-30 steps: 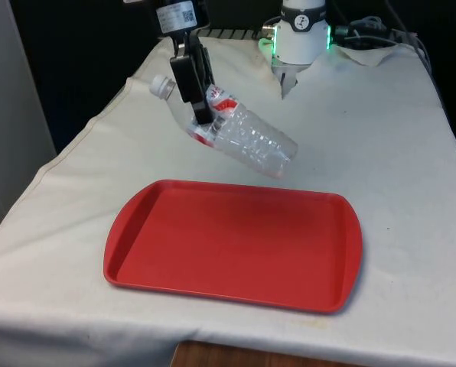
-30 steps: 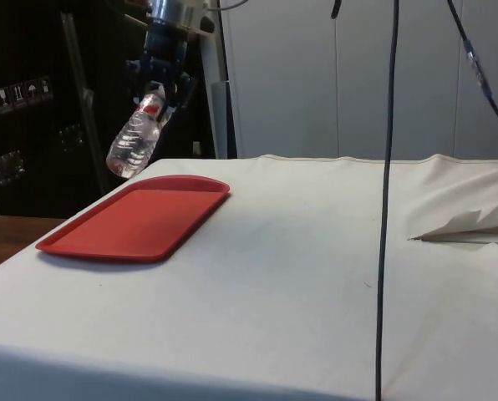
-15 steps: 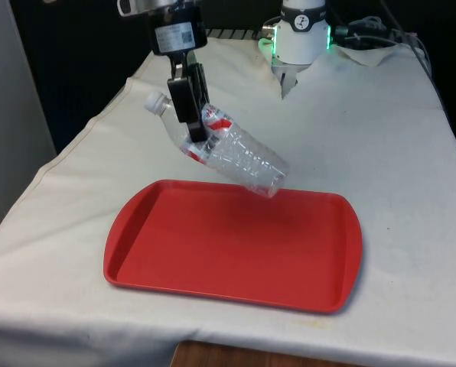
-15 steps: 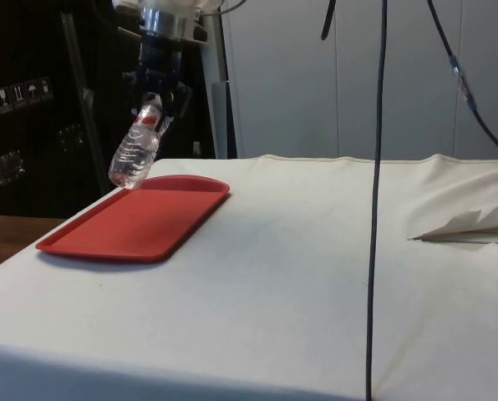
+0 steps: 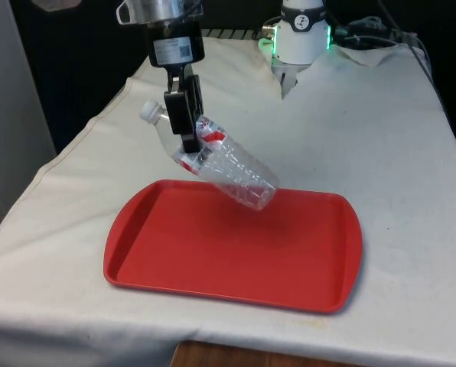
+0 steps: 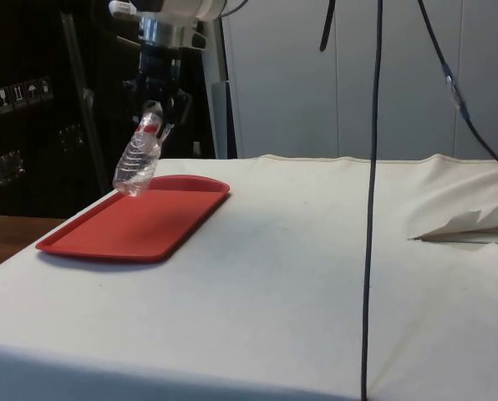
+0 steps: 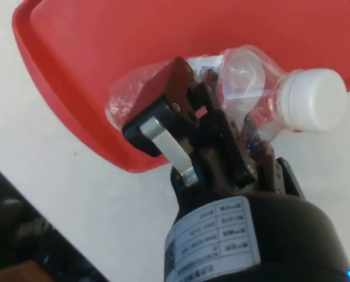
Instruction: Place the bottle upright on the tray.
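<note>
Pincer fingers were clamped on the clear plastic bottle near its red label, just below the neck. Held in the air, the bottle was tilted, its white cap raised towards the front view's left and its base lowered over the far edge of the red tray. From the side, the bottle hung just above the tray, whether touching could not be told. The tray lay flat on the white-clothed desk.
</note>
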